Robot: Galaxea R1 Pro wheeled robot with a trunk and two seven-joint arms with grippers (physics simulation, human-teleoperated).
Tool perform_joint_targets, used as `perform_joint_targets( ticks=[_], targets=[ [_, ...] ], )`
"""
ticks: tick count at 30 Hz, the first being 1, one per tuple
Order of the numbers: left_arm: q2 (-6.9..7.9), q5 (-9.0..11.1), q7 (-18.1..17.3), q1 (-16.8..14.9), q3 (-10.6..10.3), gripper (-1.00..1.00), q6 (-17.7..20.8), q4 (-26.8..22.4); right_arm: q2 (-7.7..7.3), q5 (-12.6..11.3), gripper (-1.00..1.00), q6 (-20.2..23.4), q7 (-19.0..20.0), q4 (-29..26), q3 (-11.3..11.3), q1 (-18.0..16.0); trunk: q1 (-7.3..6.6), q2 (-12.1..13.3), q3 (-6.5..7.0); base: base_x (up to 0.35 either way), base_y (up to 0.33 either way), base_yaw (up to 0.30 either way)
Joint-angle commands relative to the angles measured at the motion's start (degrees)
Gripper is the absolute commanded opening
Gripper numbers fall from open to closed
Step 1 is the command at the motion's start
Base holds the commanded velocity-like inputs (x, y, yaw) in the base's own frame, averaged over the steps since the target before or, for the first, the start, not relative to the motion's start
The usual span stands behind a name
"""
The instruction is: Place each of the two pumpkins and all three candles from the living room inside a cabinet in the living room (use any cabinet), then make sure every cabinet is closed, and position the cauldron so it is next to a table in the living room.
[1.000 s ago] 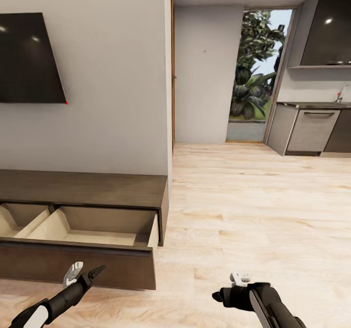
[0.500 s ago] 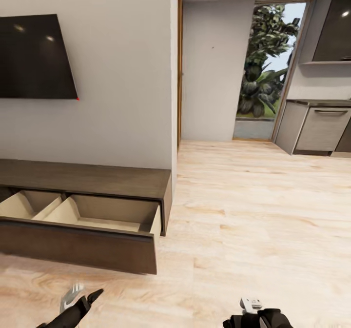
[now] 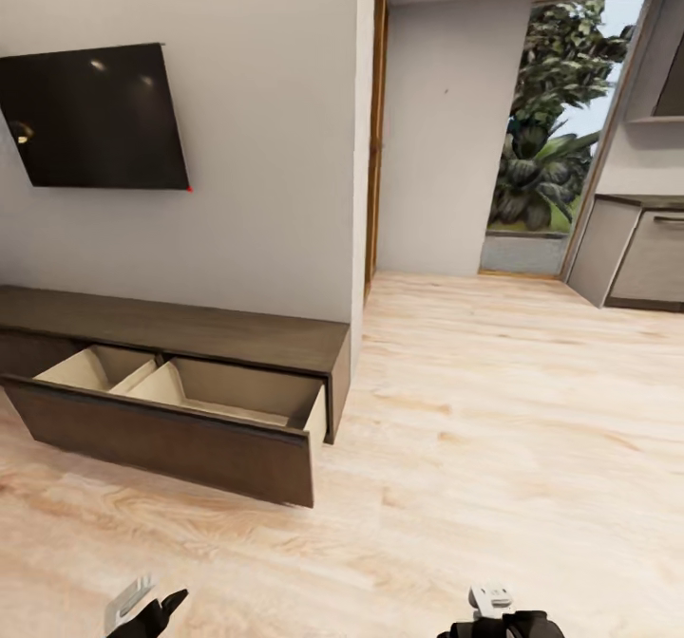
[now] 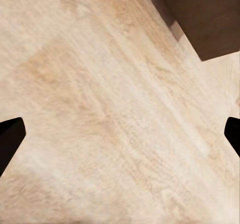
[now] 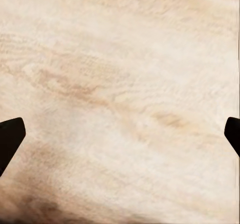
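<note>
The cabinet [image 3: 199, 332] is a long low dark-brown unit against the left wall. Its drawer [image 3: 171, 440] is pulled out, and what shows of the two pale beige compartments is bare. My left gripper [image 3: 152, 606] sits at the lower edge of the head view, well in front of the drawer. In the left wrist view it [image 4: 120, 134] is open over bare floor, with a corner of the cabinet [image 4: 205, 14] beyond. My right gripper [image 3: 480, 615] is low and to the right, and it [image 5: 120, 134] is open over floorboards. The pumpkins, candles, cauldron and table are out of view.
A black TV [image 3: 95, 116] hangs above the cabinet. A wall end [image 3: 366, 144] stands just right of the cabinet. Light wood floor [image 3: 513, 401] stretches towards a glass door [image 3: 556, 135] and grey kitchen units [image 3: 636, 253] at far right.
The whole picture has shifted, so the camera moved: the cabinet and TV now sit further right and smaller, and both grippers have slid lower in view. Both remain open.
</note>
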Motion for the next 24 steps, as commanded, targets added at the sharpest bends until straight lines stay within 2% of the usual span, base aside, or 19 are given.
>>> perform_joint_targets(
  ticks=[1,4,8,13,19,24],
  targets=[
    [0.01,0.2,-0.2,0.0,0.4,1.0,0.5,0.0,-0.03,2.1,1.0,-1.3,0.2,0.6,0.0,0.0,-0.02,0.0,-0.06,-0.015,-0.015,0.292],
    [-0.01,0.2,-0.2,0.0,0.4,1.0,0.5,0.1,-0.02,4.6,1.0,-2.8,0.2,1.3,0.0,0.0,-0.02,0.0,-0.06,-0.009,-0.009,0.293],
    [-0.03,0.2,-0.1,-0.1,0.4,1.0,0.5,0.0,-0.03,6.6,1.0,-3.9,0.2,1.9,0.0,0.0,-0.02,0.0,-0.06,-0.003,-0.002,0.293],
    [-0.03,0.2,-0.1,-0.1,0.4,1.0,0.5,0.1,0.01,6.9,1.0,-4.1,0.2,2.0,0.0,0.0,-0.02,0.0,-0.06,0.0,0.0,0.293],
    [-0.99,0.1,0.1,0.0,0.3,1.0,0.6,0.0,0.03,6.9,1.0,-4.2,0.2,2.0,0.0,0.0,-1.33,2.4,1.02,0.0,0.0,0.293],
    [-1.15,-0.4,0.3,0.0,0.4,1.0,0.6,0.0,0.05,6.9,1.0,-4.2,0.2,2.0,0.0,0.0,-2.43,4.4,1.92,0.0,0.0,0.293]
  ],
)
